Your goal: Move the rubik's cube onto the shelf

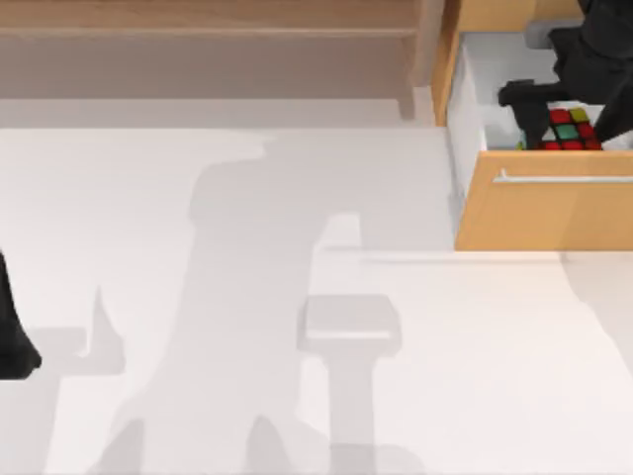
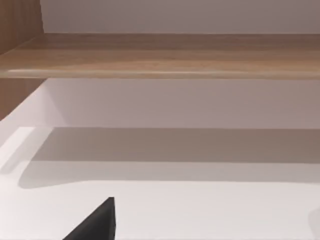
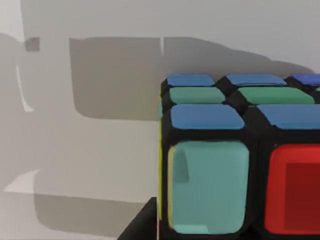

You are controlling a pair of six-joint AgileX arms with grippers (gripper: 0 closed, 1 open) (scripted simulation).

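Observation:
The rubik's cube [image 1: 572, 130] lies inside the open drawer of the cabinet at the table's far right, red and green stickers facing up. My right gripper [image 1: 569, 107] reaches down into that drawer and straddles the cube. The right wrist view has the cube [image 3: 240, 165] very close, with blue, green, teal and red stickers. The shelf [image 1: 198, 16] is the long light wooden board along the far left, with a grey-brown recess below. It runs across the left wrist view as the shelf [image 2: 165, 55]. My left arm [image 1: 12, 341] is parked at the left edge, gripper open.
The orange-tan drawer front [image 1: 554, 216] with its thin metal handle [image 1: 564, 179] juts toward the table's middle. An upright wooden post [image 1: 427, 49] stands between shelf and cabinet. White tabletop [image 1: 297, 346] spreads before the shelf, crossed by arm shadows.

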